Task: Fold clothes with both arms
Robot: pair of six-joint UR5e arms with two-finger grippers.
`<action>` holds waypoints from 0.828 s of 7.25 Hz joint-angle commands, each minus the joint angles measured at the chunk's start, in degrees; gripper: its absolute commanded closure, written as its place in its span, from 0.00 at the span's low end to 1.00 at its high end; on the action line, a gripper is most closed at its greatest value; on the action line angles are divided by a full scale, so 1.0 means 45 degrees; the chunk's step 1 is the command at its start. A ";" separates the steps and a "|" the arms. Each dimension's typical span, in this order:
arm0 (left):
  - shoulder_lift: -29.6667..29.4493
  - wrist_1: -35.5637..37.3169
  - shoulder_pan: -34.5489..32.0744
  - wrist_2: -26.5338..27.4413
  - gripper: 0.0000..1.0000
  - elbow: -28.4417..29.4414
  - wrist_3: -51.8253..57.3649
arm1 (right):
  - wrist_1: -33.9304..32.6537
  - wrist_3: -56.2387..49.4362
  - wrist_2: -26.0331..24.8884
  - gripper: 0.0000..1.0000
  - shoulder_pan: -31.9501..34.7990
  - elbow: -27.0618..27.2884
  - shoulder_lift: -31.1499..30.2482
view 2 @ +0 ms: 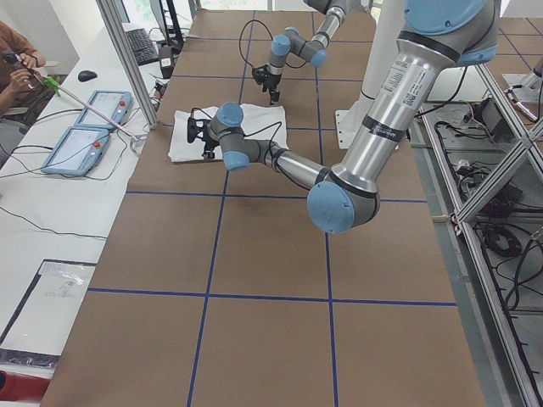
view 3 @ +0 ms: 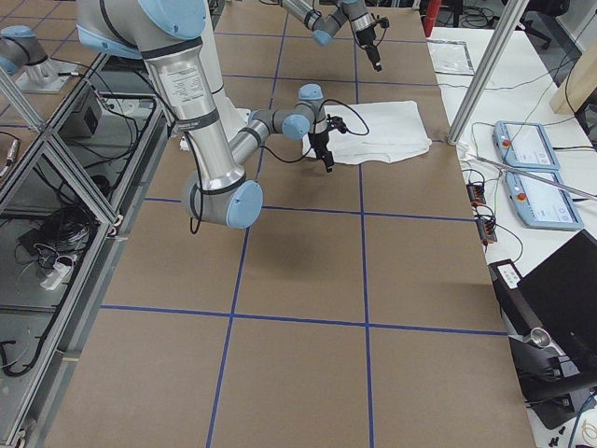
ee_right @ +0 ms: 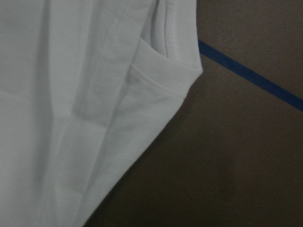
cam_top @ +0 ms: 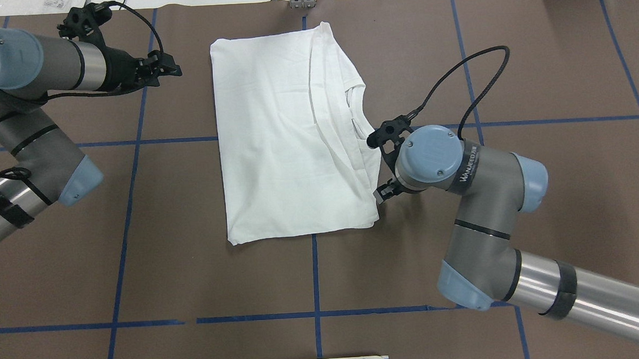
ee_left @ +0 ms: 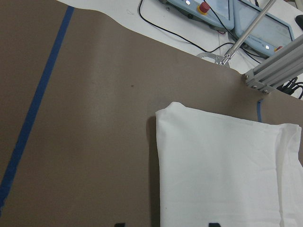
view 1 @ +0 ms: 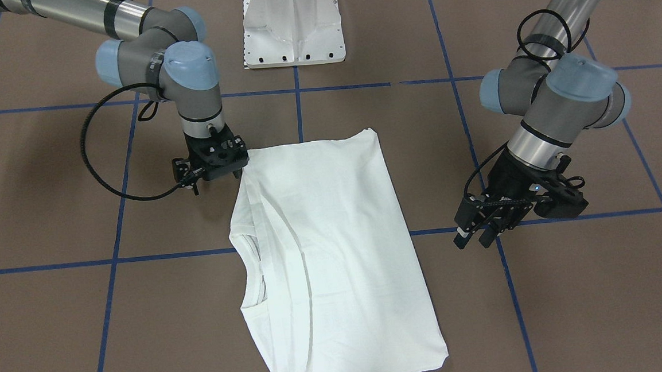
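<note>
- White T-shirt (ee_right: pixel 71 118) cloth fills most of the right wrist view. A seam and a folded corner lie flat on the brown table (view 1: pixel 57 318).
- Blue tape lines (view 1: pixel 111 261) cross the table in a grid of large squares.
- A white pedestal base (view 1: pixel 292 27) stands at the robot's edge of the table.
- Beyond the far edge are a white bench, two blue-grey control consoles (view 2: pixel 85 127) and an aluminium frame post (ee_left: pixel 274 71).
- A person (view 2: pixel 13 59) sits at that bench.
- The T-shirt lies flat at the table's middle, folded into a long rectangle, with its ribbed collar (view 1: pixel 253 271) on the robot's right-hand edge.
- The left gripper (view 1: pixel 480 237) hangs beside the shirt's other long edge, apart from it.
- Its fingertips (ee_left: pixel 119 224) stand partly apart and hold nothing. In the left wrist view the shirt's edge runs down between them.
- The right gripper (view 1: pixel 215 169) points straight down at the shirt's right edge, near the corner closest to the robot.
- Its fingers are spread wide and are not pinching cloth.
</note>
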 commanded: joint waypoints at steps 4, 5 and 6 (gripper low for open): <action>0.0151 0.0876 0.0000 -0.0005 0.32 -0.0775 0.0005 | -0.0213 0.0307 0.0286 0.00 0.0293 0.0249 0.0805; 0.0171 0.0895 0.0000 -0.0005 0.32 -0.0891 0.0005 | -0.0213 0.0540 0.0286 0.00 0.0255 -0.0606 0.1798; 0.0538 0.0896 0.0019 -0.0024 0.32 -0.1125 0.0024 | -0.0233 0.0697 0.0267 0.00 0.0235 -0.1117 0.2311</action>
